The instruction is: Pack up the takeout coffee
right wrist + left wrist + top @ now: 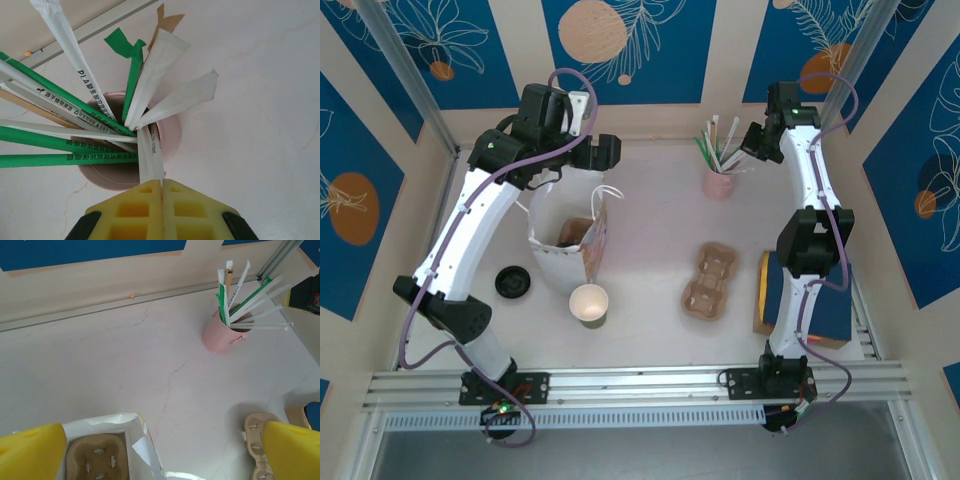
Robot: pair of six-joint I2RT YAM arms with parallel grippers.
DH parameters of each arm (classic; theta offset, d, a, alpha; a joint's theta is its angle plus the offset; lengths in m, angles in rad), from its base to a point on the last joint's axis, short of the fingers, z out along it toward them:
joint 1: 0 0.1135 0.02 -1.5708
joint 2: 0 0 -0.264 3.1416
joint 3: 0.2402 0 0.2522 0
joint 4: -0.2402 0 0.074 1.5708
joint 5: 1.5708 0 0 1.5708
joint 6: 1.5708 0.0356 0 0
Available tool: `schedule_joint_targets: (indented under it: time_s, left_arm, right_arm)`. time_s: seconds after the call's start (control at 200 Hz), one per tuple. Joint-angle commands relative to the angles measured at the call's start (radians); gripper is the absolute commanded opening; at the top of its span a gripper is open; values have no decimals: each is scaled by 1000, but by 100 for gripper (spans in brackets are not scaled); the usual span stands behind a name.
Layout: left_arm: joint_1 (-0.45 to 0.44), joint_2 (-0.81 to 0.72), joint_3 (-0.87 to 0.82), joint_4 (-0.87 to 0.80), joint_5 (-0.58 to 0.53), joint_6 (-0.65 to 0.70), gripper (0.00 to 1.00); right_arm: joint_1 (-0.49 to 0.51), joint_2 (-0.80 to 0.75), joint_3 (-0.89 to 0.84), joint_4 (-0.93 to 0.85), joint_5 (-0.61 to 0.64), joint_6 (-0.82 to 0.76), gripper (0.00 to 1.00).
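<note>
My right end effector (161,192) is pressed together on the tip of a white-wrapped straw (150,155). The straw stands in the pink cup (112,179), upper right in the top view, among green and white wrapped straws. One wrapper reads "PLA". My left end effector (160,455) is spread over the white gift bag (107,421), which holds a pulp cup carrier (97,457). At lower centre, a lidless green cup (589,303) stands empty. I cannot tell where the takeout coffee is.

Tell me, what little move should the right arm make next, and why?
Probably lift straight up: the right end effector is shut on a white paper-wrapped straw standing in the round pink cup among others, so a vertical pull should free it cleanly.
</note>
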Motion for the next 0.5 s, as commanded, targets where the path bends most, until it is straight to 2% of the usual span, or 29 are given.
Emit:
schedule_joint_targets:
  time_s: [0.0,0.365,0.495]
  left_arm:
    - [-3,-40,14,-26,-16,16,100]
    - [-3,-68,-20,-24,-13,8,100]
    - [-3,-80,-31,-28,-48,6,100]
  right_arm:
    - [11,-51,23,-22,12,-10,0]
    - [47,-153,8,-14,46,-28,0]
    - [64,-198,2,-9,66,-38,0]
